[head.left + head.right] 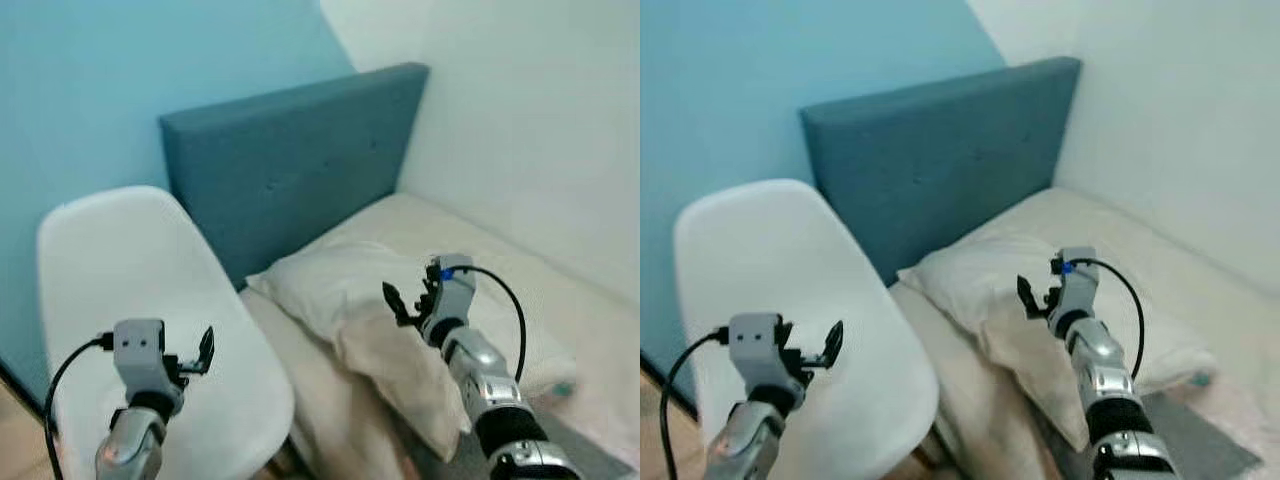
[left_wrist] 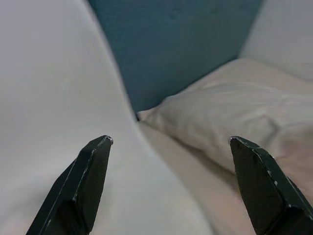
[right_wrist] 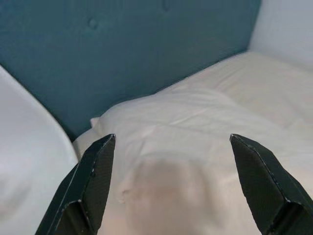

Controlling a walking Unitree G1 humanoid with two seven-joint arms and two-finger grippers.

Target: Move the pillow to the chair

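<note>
Right gripper is hanging wide open just over the pillow lying ahead of it on the bed, left gripper open over the chair; pillow's looking soft and light, so I'd be pinching the near corner

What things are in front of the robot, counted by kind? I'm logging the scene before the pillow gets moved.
Pillow: 1
Chair: 1
Bed: 1
Headboard: 1
Robot tool: 2, left tool open, right tool open
Total: 6
</note>
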